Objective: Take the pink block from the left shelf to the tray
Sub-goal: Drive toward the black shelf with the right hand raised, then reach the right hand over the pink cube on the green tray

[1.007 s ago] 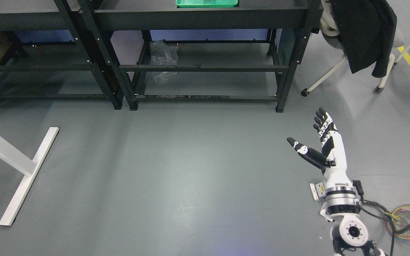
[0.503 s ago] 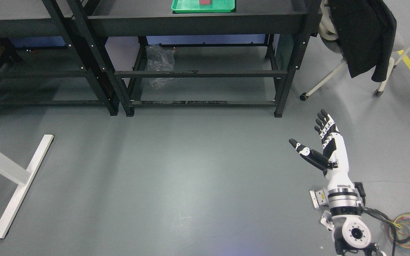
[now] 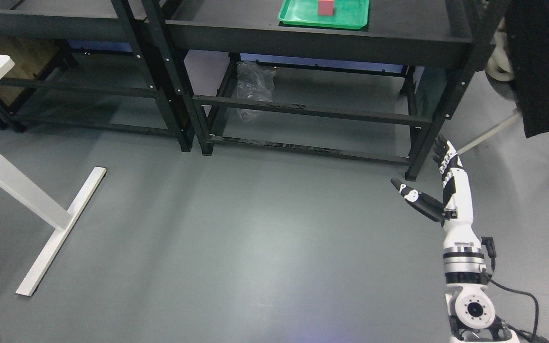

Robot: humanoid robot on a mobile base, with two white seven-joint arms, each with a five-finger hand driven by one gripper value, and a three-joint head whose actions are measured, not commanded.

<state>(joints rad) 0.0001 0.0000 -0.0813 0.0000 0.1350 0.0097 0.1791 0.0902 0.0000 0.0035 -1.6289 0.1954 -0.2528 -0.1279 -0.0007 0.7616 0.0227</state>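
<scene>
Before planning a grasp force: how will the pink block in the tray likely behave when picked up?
The pink block looks boxy with flat faces, so probably rigid and unlikely to roll. It stands upright in the green tray, so a sideways nudge might tip it. It seems small, likely light.

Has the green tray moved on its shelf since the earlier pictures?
No. The green tray sits at the same place on the black shelf, near its middle. The whole picture shifted, shelf and floor alike, so the camera moved, not the tray.

right hand [image 3: 448, 193] white shell | black fingers [image 3: 441, 151] | banded wrist | black cable
</scene>
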